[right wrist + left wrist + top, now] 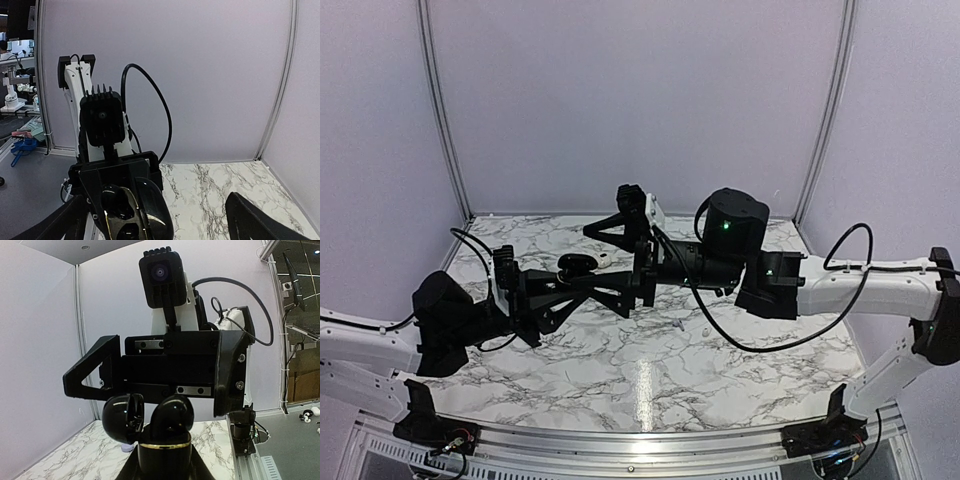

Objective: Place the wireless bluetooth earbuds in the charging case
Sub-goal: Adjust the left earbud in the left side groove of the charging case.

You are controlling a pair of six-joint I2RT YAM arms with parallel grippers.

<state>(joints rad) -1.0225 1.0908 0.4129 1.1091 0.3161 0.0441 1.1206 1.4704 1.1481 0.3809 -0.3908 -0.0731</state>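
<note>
My left gripper is shut on a glossy black charging case with a gold band and holds it above the table, its lid swung open. In the right wrist view the case shows its dark wells; I cannot tell if a bud sits in them. My right gripper is open and faces the case closely, its fingers spread wide either side. A small pale lilac object lies on the table below my right arm. A small white piece lies near it.
The marble table has white walls at the back and both sides. A tiny dark speck lies on the table below the right arm. A metal rail runs along the near edge.
</note>
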